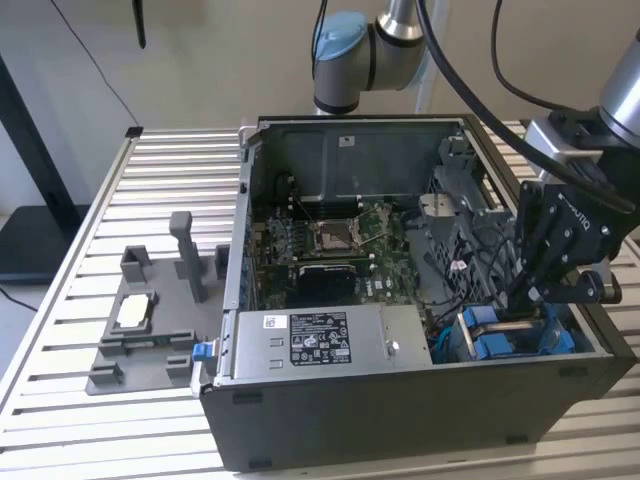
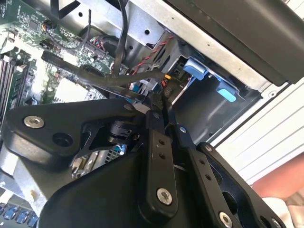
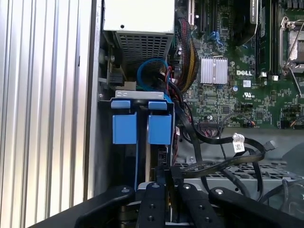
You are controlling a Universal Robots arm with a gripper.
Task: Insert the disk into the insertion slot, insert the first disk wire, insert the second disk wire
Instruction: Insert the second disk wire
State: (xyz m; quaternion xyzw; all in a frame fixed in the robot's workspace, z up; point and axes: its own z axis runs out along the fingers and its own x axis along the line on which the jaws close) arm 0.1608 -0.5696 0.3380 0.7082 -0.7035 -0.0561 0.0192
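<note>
Inside the case, my gripper hangs directly over the slot, fingers nearly closed on a flat black wire; the disk, blue-framed, sits seated in the cage, long axis running away from my fingertips.

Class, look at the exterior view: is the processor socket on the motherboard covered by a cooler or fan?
No. The socket lies bare in the middle of the motherboard, its square metal frame in plain sight with nothing mounted over it.
</note>
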